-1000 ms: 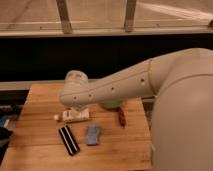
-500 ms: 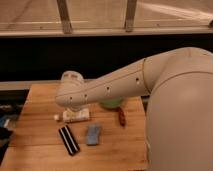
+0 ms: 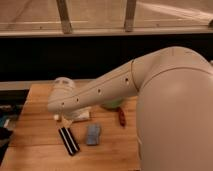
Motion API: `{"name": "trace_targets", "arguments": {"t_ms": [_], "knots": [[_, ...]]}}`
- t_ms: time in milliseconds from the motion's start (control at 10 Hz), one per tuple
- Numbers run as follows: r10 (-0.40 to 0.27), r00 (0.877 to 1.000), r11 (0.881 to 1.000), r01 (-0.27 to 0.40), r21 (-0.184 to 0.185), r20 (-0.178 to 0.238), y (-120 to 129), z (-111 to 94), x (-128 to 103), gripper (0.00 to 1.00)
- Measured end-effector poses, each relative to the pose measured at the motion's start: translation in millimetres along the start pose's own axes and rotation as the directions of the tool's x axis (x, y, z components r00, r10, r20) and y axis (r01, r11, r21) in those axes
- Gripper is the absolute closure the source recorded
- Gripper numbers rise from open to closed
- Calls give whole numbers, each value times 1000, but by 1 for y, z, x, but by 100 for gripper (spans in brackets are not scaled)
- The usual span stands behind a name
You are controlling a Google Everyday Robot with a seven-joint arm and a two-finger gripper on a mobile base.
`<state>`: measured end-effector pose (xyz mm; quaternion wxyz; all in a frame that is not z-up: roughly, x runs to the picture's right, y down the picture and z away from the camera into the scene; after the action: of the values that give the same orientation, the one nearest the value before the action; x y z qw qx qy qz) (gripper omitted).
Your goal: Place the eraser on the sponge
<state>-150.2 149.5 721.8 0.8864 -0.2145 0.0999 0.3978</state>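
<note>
The eraser (image 3: 68, 141), a long black bar with a pale stripe, lies on the wooden table (image 3: 35, 145) near the front left. Just to its right, apart from it, lies the blue-grey sponge (image 3: 93, 134). My cream arm reaches in from the right and crosses behind both. Its wrist ends over the table's back left. The gripper (image 3: 60, 114) hangs below that wrist, behind and slightly left of the eraser, mostly hidden by the arm. Nothing is visibly held.
A white packet (image 3: 81, 114) lies under the arm behind the sponge. A small reddish-brown object (image 3: 121, 117) and a green object (image 3: 113, 105) sit further right. Dark items (image 3: 5, 125) lie off the table's left edge. A dark wall and window rail run behind.
The arm's wrist end has shifted slightly left and lower over the table. The eraser and sponge have not moved.
</note>
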Motion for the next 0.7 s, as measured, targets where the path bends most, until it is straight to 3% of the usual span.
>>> {"name": "trace_targets", "arguments": {"t_ms": [500, 700], "knots": [[-32, 999, 996, 32, -81, -1, 31, 25, -2, 20], [-43, 999, 995, 42, -93, -6, 41, 37, -4, 20]]}}
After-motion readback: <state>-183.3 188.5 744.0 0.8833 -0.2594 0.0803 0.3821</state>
